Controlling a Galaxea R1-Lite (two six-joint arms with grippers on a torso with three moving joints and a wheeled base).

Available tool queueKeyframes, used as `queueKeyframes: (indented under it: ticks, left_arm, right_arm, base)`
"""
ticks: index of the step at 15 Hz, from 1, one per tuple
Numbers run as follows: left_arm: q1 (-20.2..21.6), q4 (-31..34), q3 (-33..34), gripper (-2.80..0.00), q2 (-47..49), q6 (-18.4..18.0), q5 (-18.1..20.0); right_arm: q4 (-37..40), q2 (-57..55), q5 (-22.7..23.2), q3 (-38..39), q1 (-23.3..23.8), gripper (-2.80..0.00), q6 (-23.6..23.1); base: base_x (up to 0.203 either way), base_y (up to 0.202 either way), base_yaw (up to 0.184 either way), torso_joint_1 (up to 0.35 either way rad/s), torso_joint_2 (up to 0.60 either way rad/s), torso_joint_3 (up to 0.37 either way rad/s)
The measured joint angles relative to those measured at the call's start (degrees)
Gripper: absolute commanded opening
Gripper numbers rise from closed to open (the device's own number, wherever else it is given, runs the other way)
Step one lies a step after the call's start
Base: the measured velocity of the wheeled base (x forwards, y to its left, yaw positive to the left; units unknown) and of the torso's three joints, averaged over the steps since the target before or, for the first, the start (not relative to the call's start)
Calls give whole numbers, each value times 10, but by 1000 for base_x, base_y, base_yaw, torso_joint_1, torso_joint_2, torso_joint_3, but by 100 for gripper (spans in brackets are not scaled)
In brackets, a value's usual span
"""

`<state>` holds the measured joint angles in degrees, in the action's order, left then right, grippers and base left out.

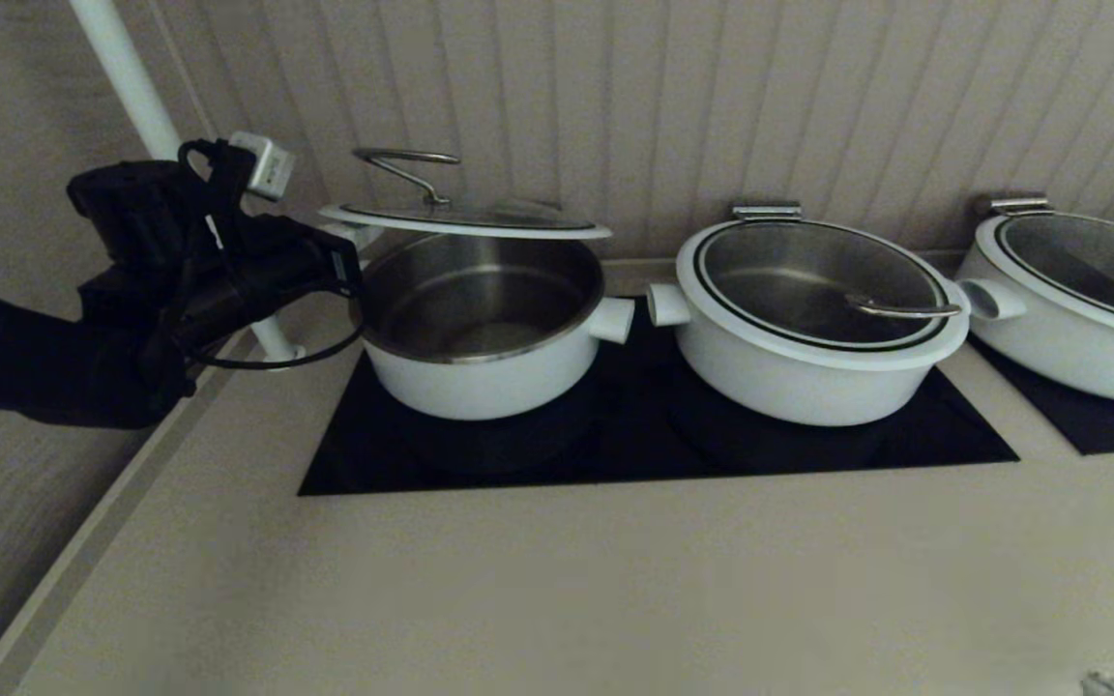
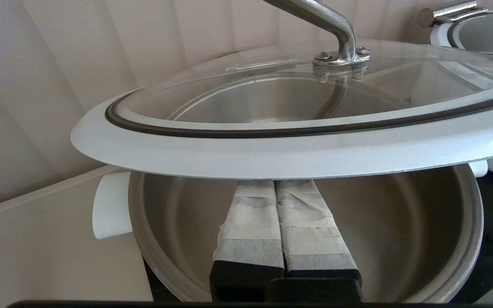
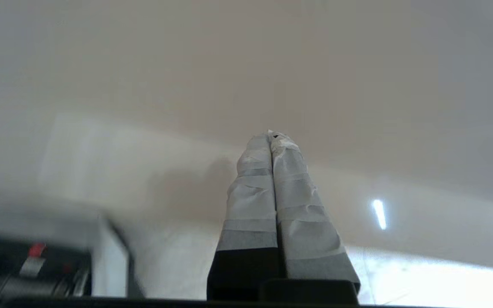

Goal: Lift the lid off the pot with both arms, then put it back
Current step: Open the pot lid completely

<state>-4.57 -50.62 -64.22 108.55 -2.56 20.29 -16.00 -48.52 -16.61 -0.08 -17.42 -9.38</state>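
The glass lid (image 1: pixel 465 220) with white rim and steel loop handle (image 1: pixel 407 159) is raised above the white pot (image 1: pixel 480 309), whose steel inside is open to view. My left gripper (image 1: pixel 349 242) reaches in from the left at the lid's left edge. In the left wrist view the left gripper (image 2: pixel 275 182) is shut, its taped fingers (image 2: pixel 250 222) pressed together over the pot (image 2: pixel 400 222), tips hidden under the lid's white rim (image 2: pixel 272 154), which seems to rest on them. My right gripper (image 3: pixel 272 137) is shut and empty, away from the pots.
Two wider white pots with glass lids stand to the right, one at the middle (image 1: pixel 813 319) and one at the far right (image 1: pixel 1079 300). All sit on black cooktops (image 1: pixel 654 445). A ribbed wall is close behind. A white pole (image 1: pixel 131 87) rises at the left.
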Motion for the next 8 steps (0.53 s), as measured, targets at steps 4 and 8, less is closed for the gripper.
queueKeyframes:
  ticks: [4,8]
  left_arm:
    - [0,0,0,-280,2,0,0]
    - [0,0,0,-280,1,0,0]
  right_arm:
    - [107,122,135,-2,0,-280,8]
    - [194,230,195,-8,-3,-280,30]
  base:
    - [0,0,0,0,0,0]
    - [0,0,0,0,0,0]
